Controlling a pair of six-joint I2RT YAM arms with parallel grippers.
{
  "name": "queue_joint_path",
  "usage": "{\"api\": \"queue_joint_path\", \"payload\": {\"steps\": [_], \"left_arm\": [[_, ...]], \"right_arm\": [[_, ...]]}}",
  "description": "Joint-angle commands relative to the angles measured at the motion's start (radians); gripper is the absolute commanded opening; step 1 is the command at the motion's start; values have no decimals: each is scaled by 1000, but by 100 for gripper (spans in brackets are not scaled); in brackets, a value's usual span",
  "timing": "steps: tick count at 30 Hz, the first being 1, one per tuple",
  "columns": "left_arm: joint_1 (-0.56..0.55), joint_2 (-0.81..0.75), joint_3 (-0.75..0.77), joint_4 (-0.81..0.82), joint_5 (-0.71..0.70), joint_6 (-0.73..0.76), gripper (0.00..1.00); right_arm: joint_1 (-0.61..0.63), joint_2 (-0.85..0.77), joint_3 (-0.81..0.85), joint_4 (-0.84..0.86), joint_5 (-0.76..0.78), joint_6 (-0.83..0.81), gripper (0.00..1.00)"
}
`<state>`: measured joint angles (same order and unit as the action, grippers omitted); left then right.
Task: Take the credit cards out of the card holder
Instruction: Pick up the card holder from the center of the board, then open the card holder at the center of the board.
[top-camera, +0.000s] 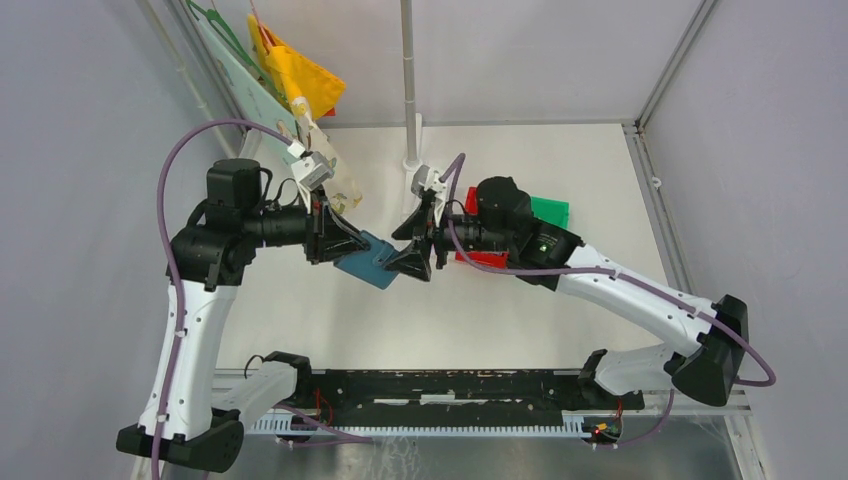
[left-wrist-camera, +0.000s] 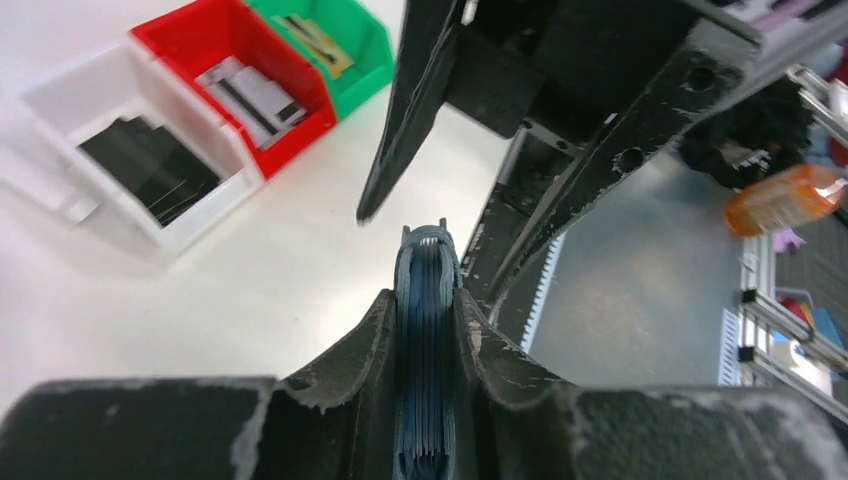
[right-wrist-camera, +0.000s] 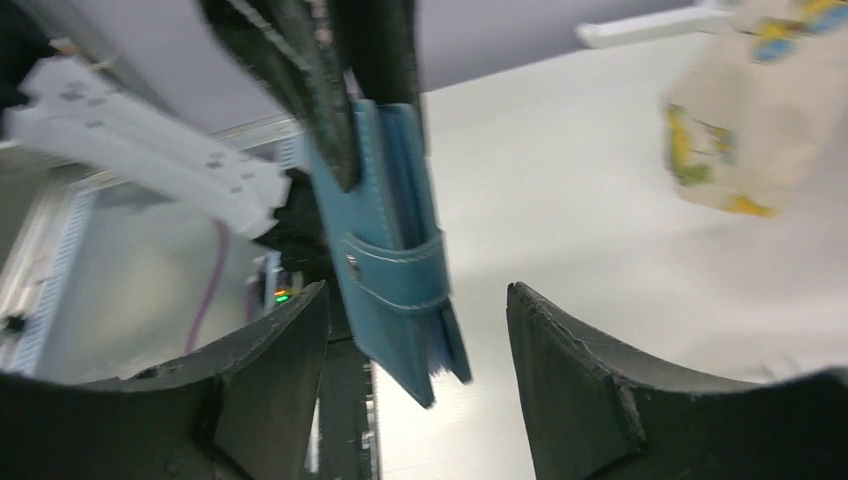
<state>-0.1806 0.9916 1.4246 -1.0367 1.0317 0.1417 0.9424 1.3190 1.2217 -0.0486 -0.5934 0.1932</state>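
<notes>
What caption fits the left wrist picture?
Left jaws pinch the teal-blue folding card holder, with a red plastic bin beyond.

Seen from my remote station: the card holder (top-camera: 368, 262) is clamped between the fingers of the left gripper (top-camera: 350, 245), held off the table (top-camera: 300, 320) above its middle. The right gripper (top-camera: 418, 245) faces it from the right, one finger on either side of the holder's free end, touching neither face. Right of centre, partly under the right arm, three bins stand side by side. The left bin (left-wrist-camera: 60, 100) holds several black cards (left-wrist-camera: 150, 170), the middle bin (left-wrist-camera: 190, 30) holds credit cards (left-wrist-camera: 255, 95), and the right bin (left-wrist-camera: 370, 50) holds several gold cards (left-wrist-camera: 315, 40). A pole (top-camera: 408, 80) stands at the rear edge, with bags (top-camera: 300, 75) hanging toward the rear left corner.
</notes>
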Motion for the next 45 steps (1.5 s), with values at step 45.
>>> {"api": "queue_joint_path", "payload": {"steps": [45], "left_arm": [[3, -143, -204, 472, -407, -498, 2]], "right_arm": [[287, 185, 113, 115, 1144, 308, 36]]}}
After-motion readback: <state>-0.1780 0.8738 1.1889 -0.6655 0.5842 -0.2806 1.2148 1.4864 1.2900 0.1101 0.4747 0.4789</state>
